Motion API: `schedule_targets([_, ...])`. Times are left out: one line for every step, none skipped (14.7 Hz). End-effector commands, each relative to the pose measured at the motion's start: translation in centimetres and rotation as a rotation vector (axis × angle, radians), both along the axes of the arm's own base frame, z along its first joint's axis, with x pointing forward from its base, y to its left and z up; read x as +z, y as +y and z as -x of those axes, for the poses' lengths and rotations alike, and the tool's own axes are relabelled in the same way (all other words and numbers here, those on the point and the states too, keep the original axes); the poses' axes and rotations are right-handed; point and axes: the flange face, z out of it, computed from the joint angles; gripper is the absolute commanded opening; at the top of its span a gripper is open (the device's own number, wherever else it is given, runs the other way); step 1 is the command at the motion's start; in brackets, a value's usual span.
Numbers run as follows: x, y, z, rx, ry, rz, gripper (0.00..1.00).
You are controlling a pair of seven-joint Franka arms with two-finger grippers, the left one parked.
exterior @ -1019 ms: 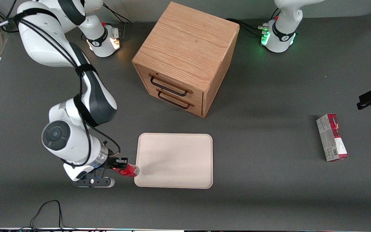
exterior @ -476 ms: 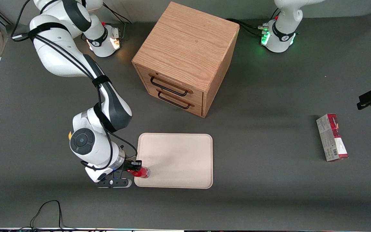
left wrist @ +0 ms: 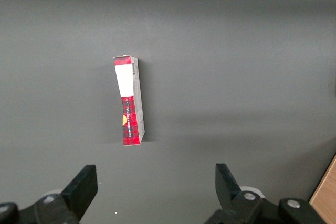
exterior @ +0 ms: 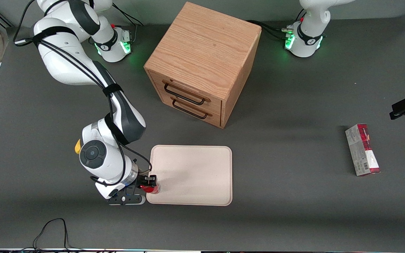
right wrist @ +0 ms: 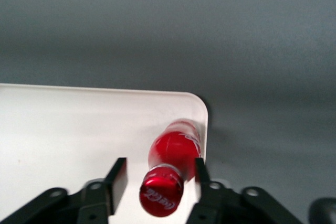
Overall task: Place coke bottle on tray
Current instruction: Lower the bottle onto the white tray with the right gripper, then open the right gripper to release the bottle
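Observation:
The coke bottle [exterior: 153, 189] is small and red with a red cap. It stands on the cream-beige tray [exterior: 195, 172], just inside the tray corner nearest the front camera at the working arm's end. In the right wrist view the bottle [right wrist: 173, 153] sits by the tray's rounded rim [right wrist: 202, 111], cap toward the camera. My right gripper [exterior: 149, 185] is low over that corner with its fingers on either side of the bottle. In the right wrist view the gripper [right wrist: 160, 163] is open: one finger [right wrist: 118, 177] stands clear of the bottle, the other [right wrist: 200, 170] is close against it.
A wooden two-drawer cabinet [exterior: 202, 63] stands farther from the front camera than the tray. A red-and-grey carton [exterior: 362, 149] lies toward the parked arm's end; it also shows in the left wrist view [left wrist: 129, 100]. A yellow lump [exterior: 77, 146] peeks out beside my wrist.
My right arm carried the bottle from beside the tray onto its near corner. The bottle went from tilted to upright, and the fingers now stand apart from it.

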Motion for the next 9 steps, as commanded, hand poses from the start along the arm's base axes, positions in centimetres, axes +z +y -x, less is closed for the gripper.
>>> schedule_targets([0.4, 0.6, -0.1, -0.032, -0.049, -0.006, 1.0])
schedule_targets([0.4, 0.6, -0.1, -0.033, -0.058, -0.013, 1.0])
schedule_targets([0.6, 0.6, -0.2, -0.034, -0.065, -0.016, 1.0])
schedule_targets([1.2, 0.4, -0.3, -0.035, -0.073, -0.016, 1.0])
schedule_targets([2.0, 0.1, -0.3, -0.037, -0.071, -0.008, 1.0])
schedule_targets([3.3, -0.2, 0.0, -0.029, -0.057, 0.012, 1.0])
schedule_targets([4.8, -0.5, 0.4, -0.022, -0.046, 0.027, 1.0])
schedule_targets([6.5, -0.6, 0.8, -0.003, -0.053, 0.031, 1.0])
schedule_targets([6.3, -0.7, 1.7, 0.021, -0.028, 0.056, 1.0])
